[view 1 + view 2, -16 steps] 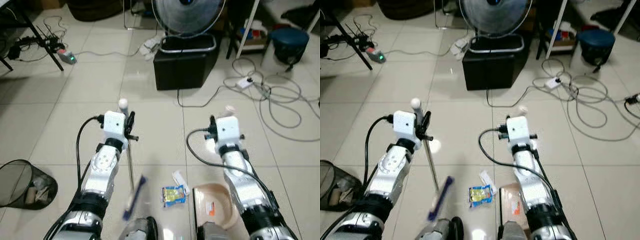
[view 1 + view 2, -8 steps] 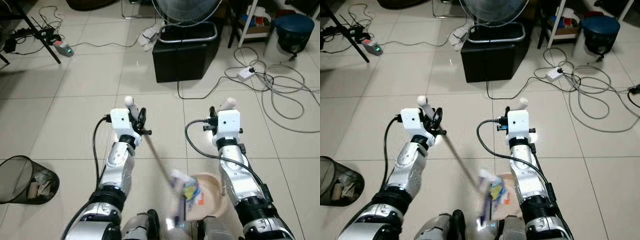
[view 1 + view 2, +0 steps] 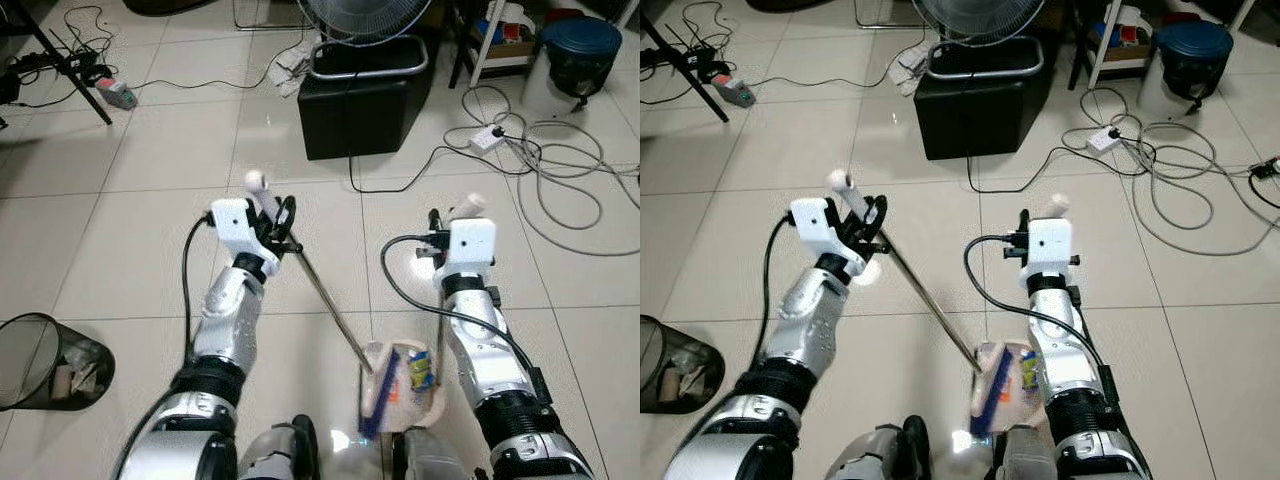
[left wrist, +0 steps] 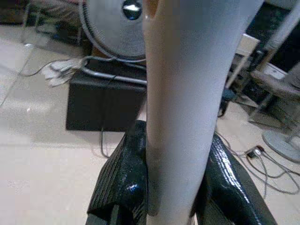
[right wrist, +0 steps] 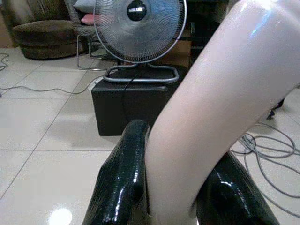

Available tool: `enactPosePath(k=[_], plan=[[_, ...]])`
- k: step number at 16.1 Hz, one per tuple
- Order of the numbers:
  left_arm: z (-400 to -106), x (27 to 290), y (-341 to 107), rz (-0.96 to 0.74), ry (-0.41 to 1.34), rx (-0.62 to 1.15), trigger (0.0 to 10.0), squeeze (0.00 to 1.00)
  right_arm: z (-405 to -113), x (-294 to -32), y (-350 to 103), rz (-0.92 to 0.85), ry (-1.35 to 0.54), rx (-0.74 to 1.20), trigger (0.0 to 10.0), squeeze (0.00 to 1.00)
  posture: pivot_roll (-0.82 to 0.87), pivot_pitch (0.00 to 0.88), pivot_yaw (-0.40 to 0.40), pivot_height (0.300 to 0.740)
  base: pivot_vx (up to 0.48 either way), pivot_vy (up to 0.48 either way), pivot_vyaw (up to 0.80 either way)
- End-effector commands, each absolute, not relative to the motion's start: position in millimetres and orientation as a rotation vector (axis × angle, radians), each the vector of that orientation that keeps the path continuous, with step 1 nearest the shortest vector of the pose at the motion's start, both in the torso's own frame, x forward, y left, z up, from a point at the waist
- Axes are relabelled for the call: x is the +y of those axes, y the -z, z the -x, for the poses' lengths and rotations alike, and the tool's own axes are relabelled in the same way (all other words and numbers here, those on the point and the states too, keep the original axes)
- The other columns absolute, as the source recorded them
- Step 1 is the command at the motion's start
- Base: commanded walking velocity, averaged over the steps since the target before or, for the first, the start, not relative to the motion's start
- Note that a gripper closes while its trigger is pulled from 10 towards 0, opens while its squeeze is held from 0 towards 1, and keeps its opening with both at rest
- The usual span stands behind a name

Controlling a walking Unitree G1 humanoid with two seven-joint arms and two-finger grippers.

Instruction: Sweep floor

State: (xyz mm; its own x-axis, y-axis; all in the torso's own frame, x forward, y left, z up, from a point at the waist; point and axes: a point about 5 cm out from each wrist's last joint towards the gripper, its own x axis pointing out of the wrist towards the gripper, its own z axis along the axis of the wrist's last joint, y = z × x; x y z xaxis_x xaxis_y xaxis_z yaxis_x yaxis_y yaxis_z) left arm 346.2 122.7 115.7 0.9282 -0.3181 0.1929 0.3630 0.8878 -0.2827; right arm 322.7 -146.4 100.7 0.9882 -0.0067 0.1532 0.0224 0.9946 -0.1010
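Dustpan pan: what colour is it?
Pale beige dustpan; clearest in the left eye view.

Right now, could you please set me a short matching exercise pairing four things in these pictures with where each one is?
Things:
1. broom
2. snack packet
3. mesh bin
4. fan

Places:
A. in the dustpan
B. on the black box
C. held by the left gripper
D. floor, far left

Pairs: 1-C, 2-A, 3-D, 4-B
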Motion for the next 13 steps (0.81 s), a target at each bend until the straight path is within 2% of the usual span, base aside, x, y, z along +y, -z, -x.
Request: enactPosePath(k=[1, 5, 7, 9, 12, 13], plan=[[-351.0, 128.0, -134.6, 0.296, 0.395, -0.212, 10.0, 0.0, -319.7, -145.1, -95.5, 0.058, 0.009, -0.138, 10.0, 0.0, 0.01, 0.213, 0.135, 0.74, 0.0, 0.0, 0.0], [-355.4, 144.1, -163.0, 0.165, 0.55, -0.28, 10.0, 0.0, -317.9, -157.2, -96.8, 0.015, 0.045, -0.157, 10.0, 0.0, 0.01, 0.183, 0.139, 0.74, 0.0, 0.0, 0.0], [-362.7, 167.5, -197.9, 0.079, 0.615, -0.346, 10.0, 0.0, -317.9, -165.5, -96.5, -0.026, 0.071, -0.163, 10.0, 0.0, 0.02, 0.158, 0.137, 0.74, 0.0, 0.0, 0.0], [-366.0, 181.6, -210.2, 0.062, 0.608, -0.365, 10.0, 0.0, -318.3, -168.4, -97.8, -0.04, 0.083, -0.171, 10.0, 0.0, 0.02, 0.147, 0.137, 0.74, 0.0, 0.0, 0.0], [-371.8, 238.3, -228.3, -0.002, 0.347, -0.395, 10.0, 0.0, -319.6, -175.7, -101.8, -0.076, 0.103, -0.191, 10.0, 0.0, 0.01, 0.126, 0.137, 0.74, 0.0, 0.0, 0.0], [-371.5, 246.8, -229.3, -0.023, 0.295, -0.393, 10.0, 0.0, -319.5, -176.7, -102.7, -0.079, 0.103, -0.195, 10.0, 0.0, 0.01, 0.122, 0.135, 0.74, 0.0, 0.0, 0.0]])
